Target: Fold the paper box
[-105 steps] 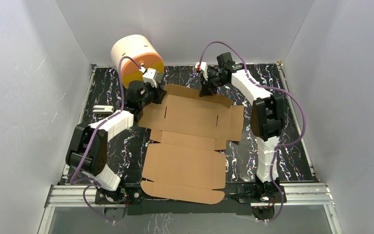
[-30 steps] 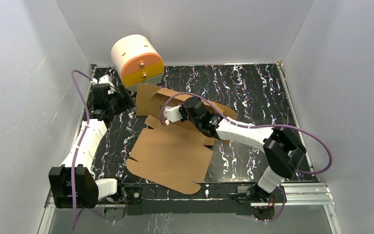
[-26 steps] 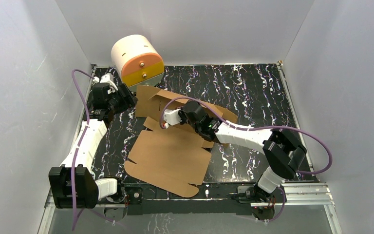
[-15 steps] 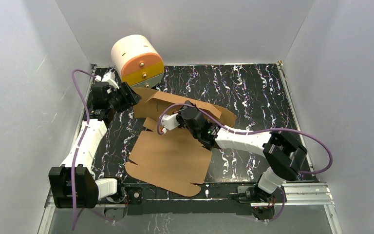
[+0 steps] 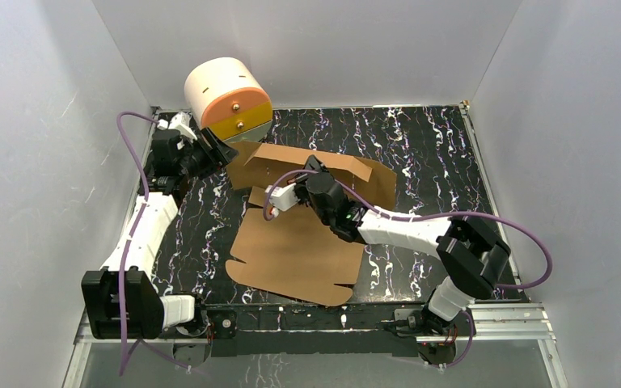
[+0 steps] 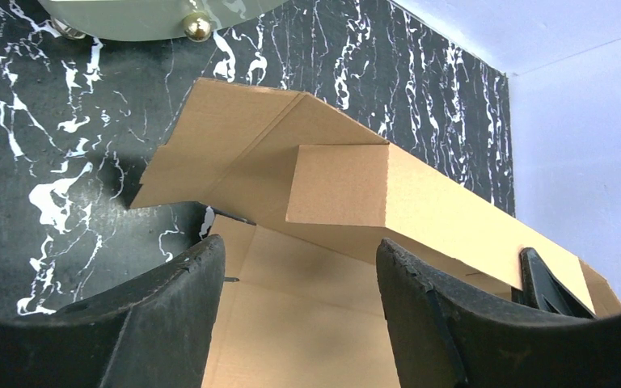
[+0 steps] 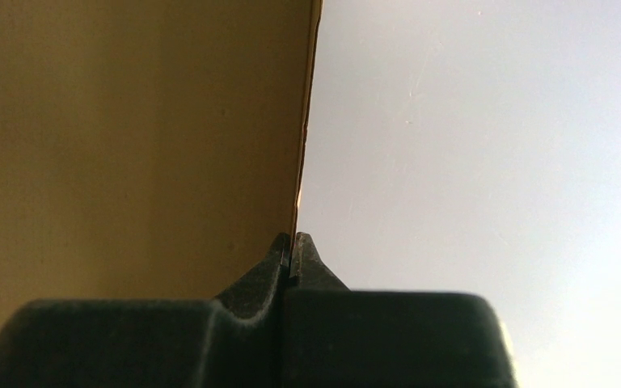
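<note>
The paper box (image 5: pixel 299 259) is a brown cardboard sheet whose near panel lies flat on the table, while its far part (image 5: pixel 323 162) is raised and bent over. My right gripper (image 5: pixel 314 171) reaches in from the right and is shut on the edge of that raised flap. In the right wrist view the thin cardboard edge (image 7: pixel 129 121) runs straight into the closed right gripper (image 7: pixel 293 240). My left gripper (image 5: pixel 220 150) is open at the box's left end, just in front of the cabinet. In the left wrist view the folded cardboard (image 6: pixel 348 186) lies beyond the open left gripper (image 6: pixel 299 246), untouched.
A cream cylindrical cabinet (image 5: pixel 226 97) with orange and yellow drawers stands at the back left, close behind the left gripper; its underside and a brass knob (image 6: pixel 196 24) show in the left wrist view. White walls close in the black marbled table (image 5: pixel 428 153) on three sides.
The right gripper has pulled the far flap higher and over, and the whole sheet has slid to the right. The left gripper has moved closer to the box's left end.
</note>
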Robot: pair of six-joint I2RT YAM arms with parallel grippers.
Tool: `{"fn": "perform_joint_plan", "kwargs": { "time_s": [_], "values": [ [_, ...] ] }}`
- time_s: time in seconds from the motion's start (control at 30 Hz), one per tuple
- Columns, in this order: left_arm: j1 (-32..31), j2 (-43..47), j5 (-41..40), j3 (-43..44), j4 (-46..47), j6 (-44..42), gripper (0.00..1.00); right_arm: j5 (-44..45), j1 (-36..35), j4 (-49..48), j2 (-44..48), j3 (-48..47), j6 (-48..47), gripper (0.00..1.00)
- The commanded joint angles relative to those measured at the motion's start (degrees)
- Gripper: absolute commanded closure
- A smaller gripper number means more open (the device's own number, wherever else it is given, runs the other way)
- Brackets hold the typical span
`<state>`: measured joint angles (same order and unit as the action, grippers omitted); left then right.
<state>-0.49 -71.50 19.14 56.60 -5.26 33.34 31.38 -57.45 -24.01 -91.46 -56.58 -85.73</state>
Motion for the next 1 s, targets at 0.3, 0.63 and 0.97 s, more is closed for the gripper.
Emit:
{"fn": "perform_joint_plan", "kwargs": {
  "time_s": [0.3, 0.63, 0.97],
  "values": [
    [0.11, -2.61, 7.89, 0.68, 4.45, 6.25, 0.3, 5.4, -3.87, -10.1, -0.62, 6.46, -1.74, 1.0],
    [-1.61, -4.38, 10.3, 0.28, 6.9, 6.96, 0.3, 7.57, -6.25, -6.83, -1.06, 8.24, 1.7, 1.0],
    [-4.28, -7.43, 10.57, -1.14, 10.49, 10.49, 0.31, 8.18, -6.36, -4.08, -1.44, 7.36, 2.52, 1.0]
  ]
}}
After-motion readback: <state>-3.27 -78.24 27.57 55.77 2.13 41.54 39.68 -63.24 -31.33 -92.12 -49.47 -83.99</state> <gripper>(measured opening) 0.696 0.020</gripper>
